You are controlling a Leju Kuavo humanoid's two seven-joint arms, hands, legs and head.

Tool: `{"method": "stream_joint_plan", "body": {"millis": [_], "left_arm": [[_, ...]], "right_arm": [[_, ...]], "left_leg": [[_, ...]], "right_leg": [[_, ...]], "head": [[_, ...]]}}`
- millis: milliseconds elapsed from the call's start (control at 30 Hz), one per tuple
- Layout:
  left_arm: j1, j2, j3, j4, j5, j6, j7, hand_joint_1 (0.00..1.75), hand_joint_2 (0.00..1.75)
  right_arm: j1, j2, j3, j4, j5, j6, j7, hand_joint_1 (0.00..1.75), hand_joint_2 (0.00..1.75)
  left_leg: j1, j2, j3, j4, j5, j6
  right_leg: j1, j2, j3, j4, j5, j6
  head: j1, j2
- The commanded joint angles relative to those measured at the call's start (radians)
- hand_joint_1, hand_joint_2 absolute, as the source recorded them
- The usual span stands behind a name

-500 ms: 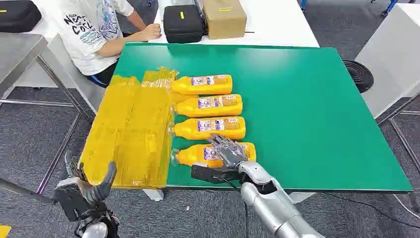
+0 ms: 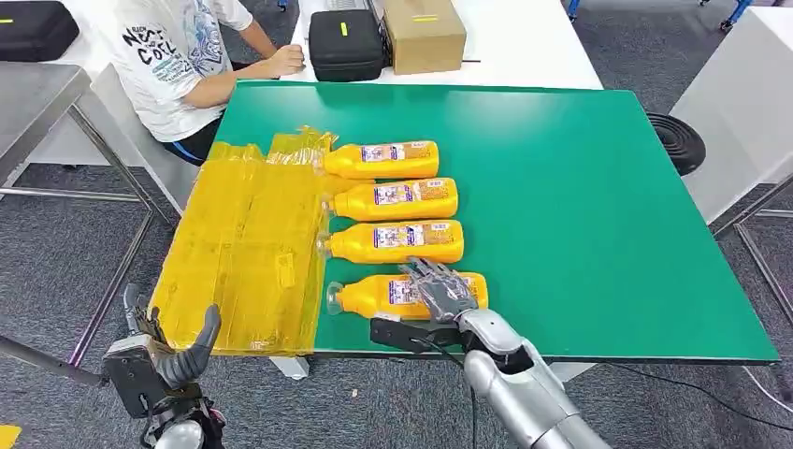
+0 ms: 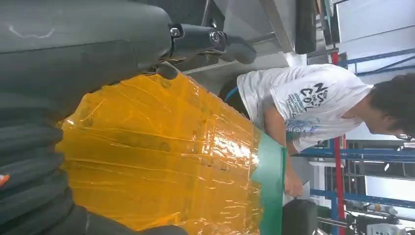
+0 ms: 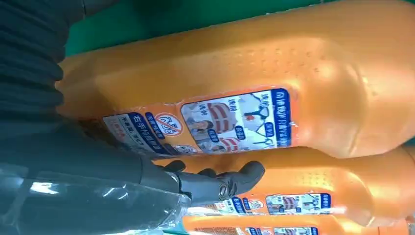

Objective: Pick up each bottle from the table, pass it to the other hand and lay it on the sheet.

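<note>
Several orange bottles lie side by side on the green table (image 2: 580, 206), caps toward the yellow sheet (image 2: 248, 253). On the nearest bottle (image 2: 369, 296) rests my right hand (image 2: 438, 290), fingers spread across its label end, while the bottle lies flat on the table. The right wrist view has that bottle (image 4: 293, 63) close up, with my thumb (image 4: 215, 183) alongside it. Beyond it lie three more bottles (image 2: 397, 241), (image 2: 397, 198), (image 2: 383, 160). My left hand (image 2: 166, 354) hangs open and empty just off the table's near left corner, facing the sheet (image 3: 161, 161).
A person (image 2: 178, 56) sits at the table's far left corner, one hand by a black case (image 2: 346, 42) and a cardboard box (image 2: 423, 33). A grey metal table (image 2: 28, 98) stands to the left. The green surface to the right of the bottles is bare.
My right hand has slid a little nearer and to the right on the nearest bottle, and the bottle has shifted slightly the same way. The left hand has not moved.
</note>
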State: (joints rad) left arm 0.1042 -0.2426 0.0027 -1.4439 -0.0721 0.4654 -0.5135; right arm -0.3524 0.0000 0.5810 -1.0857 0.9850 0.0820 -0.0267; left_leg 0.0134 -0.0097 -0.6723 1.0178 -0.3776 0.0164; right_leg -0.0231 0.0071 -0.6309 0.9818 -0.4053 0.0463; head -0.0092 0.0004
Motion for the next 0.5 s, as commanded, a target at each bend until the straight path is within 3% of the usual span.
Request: {"method": "stream_joint_plan", "body": {"millis": [33, 200, 267, 300, 333, 367, 433, 500], "left_arm": [[-0.021, -0.005, 0.018, 0.032, 0.002, -0.002, 0.011, 0.0, 1.75], [-0.023, -0.005, 0.021, 0.038, 0.007, -0.009, 0.014, 0.0, 1.75], [-0.024, -0.005, 0.022, 0.042, 0.009, -0.01, 0.014, 0.0, 1.75], [-0.025, -0.004, 0.021, 0.044, 0.01, -0.011, 0.013, 0.0, 1.75], [-0.025, -0.005, 0.021, 0.044, 0.01, -0.011, 0.013, 0.0, 1.75], [-0.025, -0.004, 0.02, 0.045, 0.01, -0.01, 0.013, 0.0, 1.75], [-0.027, -0.004, 0.019, 0.049, 0.01, -0.009, 0.013, 0.0, 1.75], [-0.03, -0.002, 0.016, 0.052, 0.011, -0.01, 0.013, 0.0, 1.75]], "right_arm": [[-0.071, -0.036, -0.01, 0.07, -0.02, 0.028, 0.011, 0.0, 1.75], [-0.089, -0.042, -0.028, 0.095, -0.045, 0.042, 0.01, 0.02, 1.75], [-0.103, -0.047, -0.044, 0.12, -0.059, 0.046, 0.011, 0.17, 1.75], [-0.11, -0.05, -0.053, 0.135, -0.064, 0.048, 0.011, 0.33, 1.75], [-0.111, -0.052, -0.058, 0.14, -0.067, 0.047, 0.01, 0.93, 1.75], [-0.111, -0.054, -0.068, 0.148, -0.074, 0.049, 0.008, 1.4, 1.75], [-0.11, -0.058, -0.074, 0.156, -0.075, 0.052, 0.006, 1.64, 1.75], [-0.105, -0.067, -0.079, 0.16, -0.077, 0.057, 0.003, 1.71, 1.75]], "left_leg": [[0.0, 0.0, 0.006, 0.0, -0.002, 0.0], [0.0, 0.0, 0.005, 0.0, -0.002, 0.0], [0.0, 0.0, 0.006, 0.0, -0.002, 0.0], [0.0, 0.0, 0.003, 0.0, -0.001, 0.0], [0.0, 0.0, 0.006, 0.0, -0.002, 0.0], [0.0, 0.0, 0.003, -0.001, -0.001, 0.0], [0.0, 0.0, 0.003, -0.001, -0.001, 0.0], [0.0, 0.0, 0.004, 0.0, -0.001, 0.0]], "right_leg": [[0.0, -0.001, 0.006, 0.0, -0.002, -0.002], [0.0, -0.001, 0.005, -0.001, -0.002, -0.002], [0.0, -0.001, 0.006, 0.0, -0.002, -0.002], [0.0, -0.001, 0.003, 0.0, -0.001, -0.001], [0.001, -0.001, 0.007, -0.001, -0.002, -0.002], [0.0, -0.001, 0.003, -0.001, -0.001, -0.001], [0.0, -0.001, 0.004, -0.001, -0.001, -0.001], [0.001, -0.001, 0.005, -0.001, -0.001, -0.002]], "head": [[0.0, 0.0], [0.0, 0.0], [0.0, 0.0], [0.0, 0.0], [0.0, 0.0], [0.0, 0.0], [0.0, 0.0], [0.0, 0.0]]}}
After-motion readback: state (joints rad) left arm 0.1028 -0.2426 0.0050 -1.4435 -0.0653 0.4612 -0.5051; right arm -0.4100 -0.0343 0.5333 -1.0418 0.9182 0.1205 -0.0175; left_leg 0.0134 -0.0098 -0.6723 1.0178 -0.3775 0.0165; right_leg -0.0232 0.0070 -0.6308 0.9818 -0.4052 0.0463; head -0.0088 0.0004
